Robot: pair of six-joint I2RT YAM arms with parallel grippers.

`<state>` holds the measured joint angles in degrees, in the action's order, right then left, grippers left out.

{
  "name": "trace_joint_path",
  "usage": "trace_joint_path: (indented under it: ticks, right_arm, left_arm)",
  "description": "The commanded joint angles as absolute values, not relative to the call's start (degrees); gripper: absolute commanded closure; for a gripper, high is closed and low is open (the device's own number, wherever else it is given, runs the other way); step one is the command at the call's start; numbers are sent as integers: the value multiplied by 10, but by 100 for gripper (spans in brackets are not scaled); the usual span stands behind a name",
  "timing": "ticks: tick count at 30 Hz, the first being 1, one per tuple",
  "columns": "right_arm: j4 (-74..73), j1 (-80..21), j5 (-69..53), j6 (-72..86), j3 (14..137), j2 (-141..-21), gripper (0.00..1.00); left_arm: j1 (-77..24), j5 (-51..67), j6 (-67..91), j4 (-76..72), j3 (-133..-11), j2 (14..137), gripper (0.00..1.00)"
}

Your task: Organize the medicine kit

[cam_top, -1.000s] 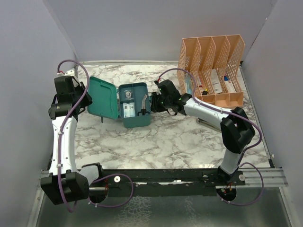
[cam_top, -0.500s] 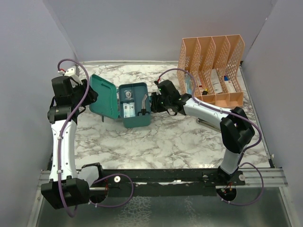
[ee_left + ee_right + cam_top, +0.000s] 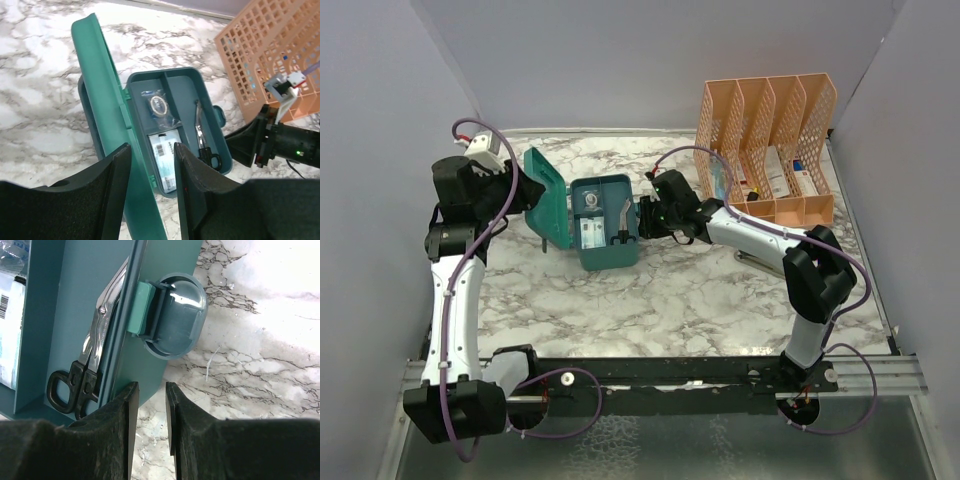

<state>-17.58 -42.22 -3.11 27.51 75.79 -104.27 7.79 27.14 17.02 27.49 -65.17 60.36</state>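
The teal medicine kit [image 3: 607, 228] sits open at mid table. Its tray holds a bagged tape roll [image 3: 159, 104], a barcode packet [image 3: 165, 160] and scissors [image 3: 202, 137]. The lid [image 3: 548, 198] stands tilted up, nearly on edge. My left gripper [image 3: 528, 188] is open; the lid's edge [image 3: 107, 100] runs between its fingers, close against the left one. My right gripper [image 3: 642, 218] is at the box's right wall, just below the front latch [image 3: 172, 315]. Its jaws are a narrow gap apart with only marble between them [image 3: 151, 386]. The scissors also show in the right wrist view [image 3: 87, 365].
A peach lattice file organizer [image 3: 765, 140] with boxes and bottles in it stands at the back right, and shows in the left wrist view [image 3: 265, 50]. Grey walls close in the left, back and right. The right arm [image 3: 285, 147] lies beside the kit.
My left gripper has moved right and up, and the lid has swung from partly raised to nearly upright. The right arm and the box have stayed put.
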Motion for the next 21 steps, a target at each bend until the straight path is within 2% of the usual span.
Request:
trace_joint_path:
  ticks: [1, 12, 21]
  right_arm:
    - [-158, -429, -49, 291, 754, -1049, 71]
    - [-156, -429, -27, 311, 745, -1043, 72]
    - [-139, -427, 8, 346, 720, -1018, 74]
  left_arm:
    - [49, 357, 188, 337, -615, 631, 58]
    - [7, 404, 241, 265, -576, 657, 59]
    - [-64, 435, 307, 174, -603, 691, 59]
